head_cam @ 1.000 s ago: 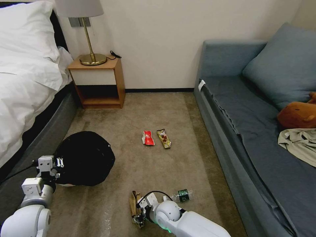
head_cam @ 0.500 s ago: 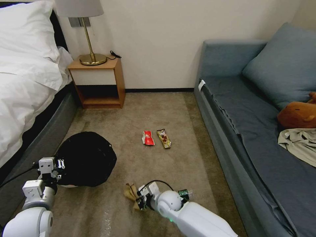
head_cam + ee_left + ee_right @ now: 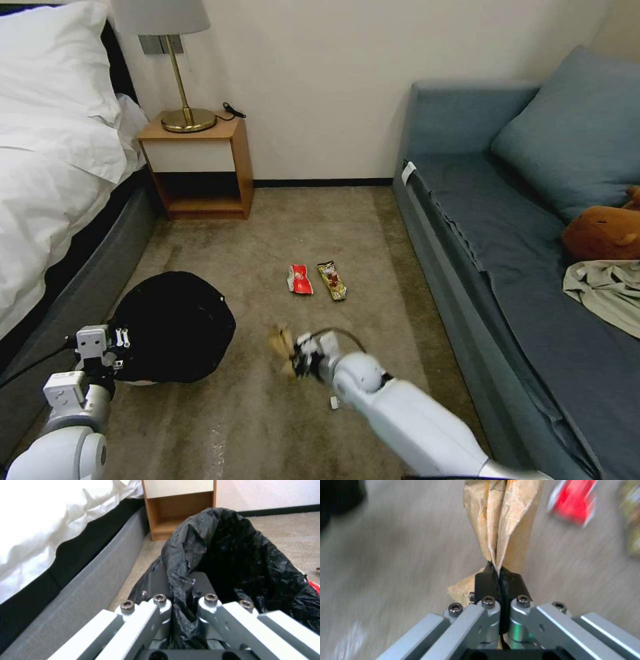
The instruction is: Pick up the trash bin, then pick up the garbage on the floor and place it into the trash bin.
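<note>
The trash bin (image 3: 175,325), wrapped in a crinkly black bag, hangs above the carpet at the left. My left gripper (image 3: 120,339) is shut on its near rim; the left wrist view shows the bag (image 3: 233,555) pinched between the pads. My right gripper (image 3: 298,361) is above the carpet's middle, shut on a crumpled tan scrap (image 3: 280,340) of garbage. In the right wrist view the scrap (image 3: 501,517) sticks out beyond the closed pads. A red-white wrapper (image 3: 299,279) and a brown-gold wrapper (image 3: 331,280) lie side by side farther out on the floor.
A bed (image 3: 53,167) runs along the left, with a wooden nightstand (image 3: 200,167) and lamp (image 3: 180,67) at the wall. A blue sofa (image 3: 533,233) lines the right, holding a brown plush toy (image 3: 600,233) and khaki clothing (image 3: 607,290). Open carpet lies between them.
My right gripper has lifted the tan scrap off the floor and carried it away from me, toward the carpet's middle. The left gripper and bin have barely shifted.
</note>
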Motion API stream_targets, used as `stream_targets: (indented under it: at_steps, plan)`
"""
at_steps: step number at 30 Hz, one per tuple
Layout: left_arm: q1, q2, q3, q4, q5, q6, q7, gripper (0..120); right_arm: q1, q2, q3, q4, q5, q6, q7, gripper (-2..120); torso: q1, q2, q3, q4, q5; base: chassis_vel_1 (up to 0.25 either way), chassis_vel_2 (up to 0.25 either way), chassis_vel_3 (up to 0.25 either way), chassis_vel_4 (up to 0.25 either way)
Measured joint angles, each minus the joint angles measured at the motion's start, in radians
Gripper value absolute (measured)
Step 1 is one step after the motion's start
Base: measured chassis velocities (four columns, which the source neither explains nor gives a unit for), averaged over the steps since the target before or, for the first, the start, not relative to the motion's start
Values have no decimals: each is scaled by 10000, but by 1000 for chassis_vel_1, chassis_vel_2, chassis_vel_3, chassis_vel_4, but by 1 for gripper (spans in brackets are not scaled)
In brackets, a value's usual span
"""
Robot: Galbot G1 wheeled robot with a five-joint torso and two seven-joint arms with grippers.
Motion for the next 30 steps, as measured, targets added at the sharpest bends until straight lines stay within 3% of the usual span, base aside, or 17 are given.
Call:
stream_targets:
  at_steps: [10, 16, 21, 30]
  plan:
    - [-71, -191, 165, -18, -33, 10, 5, 4, 656, -163, 932, 1181, 82, 427, -560, 0, 0, 0, 0, -1, 0, 0, 0, 0, 0]
    - [-62, -570, 495, -79, 56, 24, 6, 4, 1048, -157, 549, 2975, 2071, 367, -980, 0, 0, 0, -1, 0, 0, 0, 0, 0, 0]
    - [-67, -613, 667, -57, 144, 14, 2, 4, 1154, -28, -317, 3977, 3335, 109, -1124, 0, 0, 0, -1, 0, 0, 0, 0, 0, 0]
    - [-21, -565, 685, -70, 9, 9, -10, 4, 918, 261, -1569, 3529, 3206, 164, -935, 0, -1, 0, 0, 1, -1, 0, 0, 0, 0]
